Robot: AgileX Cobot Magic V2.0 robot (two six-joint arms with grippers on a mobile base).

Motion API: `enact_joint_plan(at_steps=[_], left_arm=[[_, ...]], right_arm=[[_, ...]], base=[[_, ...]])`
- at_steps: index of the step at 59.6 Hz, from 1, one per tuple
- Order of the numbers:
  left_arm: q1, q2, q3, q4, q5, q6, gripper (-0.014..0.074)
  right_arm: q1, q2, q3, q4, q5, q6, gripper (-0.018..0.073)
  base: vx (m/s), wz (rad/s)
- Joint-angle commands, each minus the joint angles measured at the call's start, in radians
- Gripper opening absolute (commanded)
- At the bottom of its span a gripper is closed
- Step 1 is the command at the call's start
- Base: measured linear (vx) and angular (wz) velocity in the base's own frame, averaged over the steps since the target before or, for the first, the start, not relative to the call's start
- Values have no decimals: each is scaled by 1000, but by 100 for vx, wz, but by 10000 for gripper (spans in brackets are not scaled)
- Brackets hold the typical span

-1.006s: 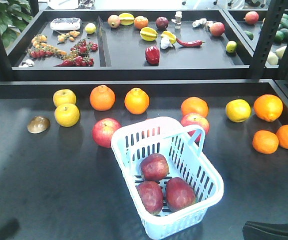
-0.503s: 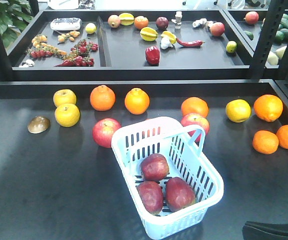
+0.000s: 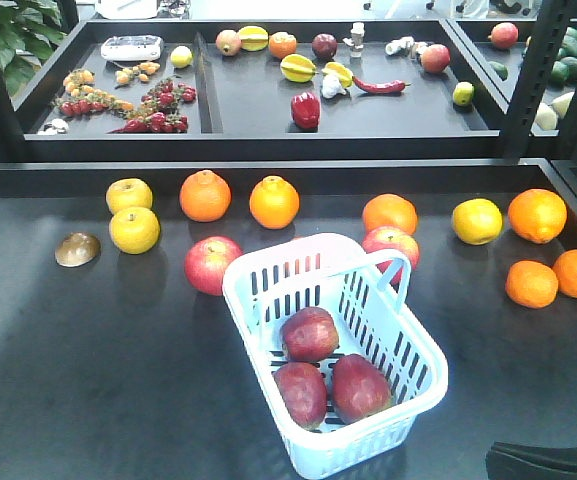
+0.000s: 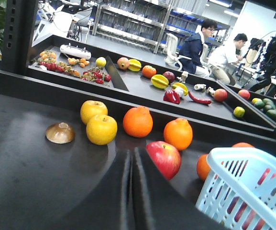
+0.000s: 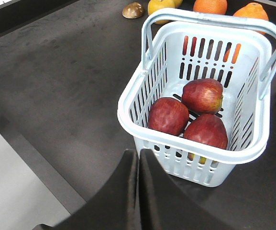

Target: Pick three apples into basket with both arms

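- Nothing has been moved since earlier frames
- Three apples [image 3: 326, 372] are seen lying inside the basket [image 3: 408, 400] on the desk [image 3: 98, 370]
- Left claw [image 4: 130, 191] and right claw [image 5: 138, 191] are pressed together, empty
- Task judged complete; only retreat is called for

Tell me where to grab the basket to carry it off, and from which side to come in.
Take the basket by its loop handle, at the middle of the span. It stands raised over the far rim in the right wrist view, clear of the three apples, so a claw can likely close around the thin bar from above. The slotted walls look too wide to clamp.
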Motion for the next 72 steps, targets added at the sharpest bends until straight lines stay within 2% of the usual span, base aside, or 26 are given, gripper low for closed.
enact_joint_plan(at_steps=[1, 13, 72], left_arm=[[4, -15, -24, 5, -106, -16, -6], [4, -15, -24, 7, -118, 4, -6], [4, -14, -25, 5, -112, 3, -6]], right_arm=[[-5, 7, -25, 31, -41, -4, -6], [-5, 7, -25, 31, -41, -4, -6], [-5, 7, -25, 31, -42, -4, -6]], base=[[0, 0], [0, 0], [0, 0]])
